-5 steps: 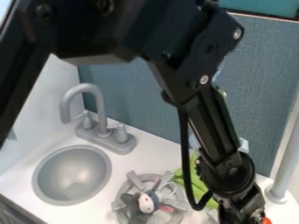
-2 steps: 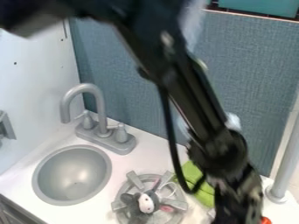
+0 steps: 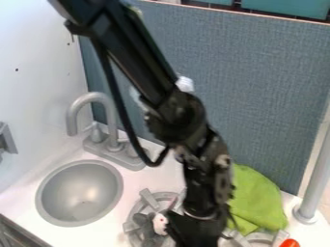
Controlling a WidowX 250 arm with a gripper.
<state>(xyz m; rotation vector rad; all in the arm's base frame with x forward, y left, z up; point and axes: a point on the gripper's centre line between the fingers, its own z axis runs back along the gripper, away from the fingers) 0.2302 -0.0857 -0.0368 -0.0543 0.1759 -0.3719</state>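
Black gripper (image 3: 195, 232) at bottom centre of frame, opening and hold impossible to tell. Just left, gray-and-white plush toy (image 3: 159, 225) on round gray burner (image 3: 149, 198), seemingly unlifted. Farther right, crumpled green cloth (image 3: 255, 201).

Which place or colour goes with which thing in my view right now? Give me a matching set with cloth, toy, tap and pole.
1. cloth
2. toy
3. tap
4. pole

A. right behind the sink
B. bright green
C. by the view's right edge
D. on the left burner

Pairs: 1-B, 2-D, 3-A, 4-C
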